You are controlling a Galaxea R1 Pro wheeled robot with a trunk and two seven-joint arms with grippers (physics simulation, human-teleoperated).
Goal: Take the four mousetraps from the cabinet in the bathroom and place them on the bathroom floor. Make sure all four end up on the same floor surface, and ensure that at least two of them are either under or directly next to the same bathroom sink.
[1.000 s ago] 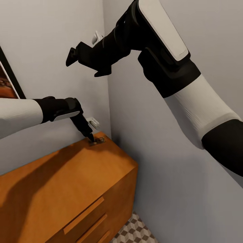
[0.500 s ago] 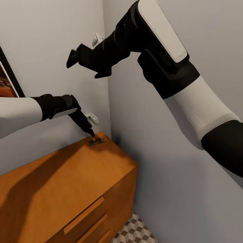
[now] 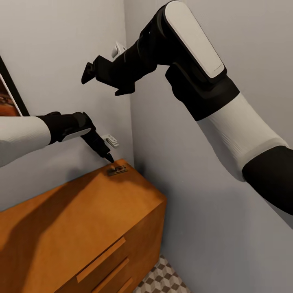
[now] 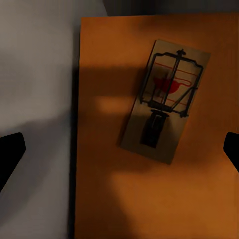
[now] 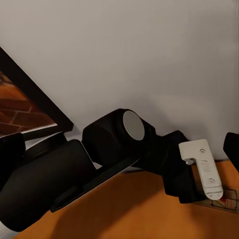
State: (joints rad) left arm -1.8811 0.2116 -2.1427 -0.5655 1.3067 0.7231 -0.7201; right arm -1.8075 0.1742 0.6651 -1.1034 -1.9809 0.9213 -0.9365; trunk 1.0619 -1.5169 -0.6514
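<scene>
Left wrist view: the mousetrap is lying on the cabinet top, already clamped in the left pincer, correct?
Not clamped. In the left wrist view the mousetrap lies flat on the cabinet top, with the left pincer open above it and its fingertips wide apart, touching nothing.

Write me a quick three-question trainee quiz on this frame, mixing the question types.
1. True or false: the mousetrap lies flat on the cabinet top, near the corner by the walls.
2. Which is closest to the mousetrap? A. left hand B. right hand C. bathroom floor
3. Fill in: the left hand's fingers are ____, apart from the mousetrap.

Key: 1. True. 2. A; it hangs just above the trap, while the right hand is raised high by the wall. 3. Open; the left wrist view shows the fingertips spread wide, the trap lying free between them.
</scene>
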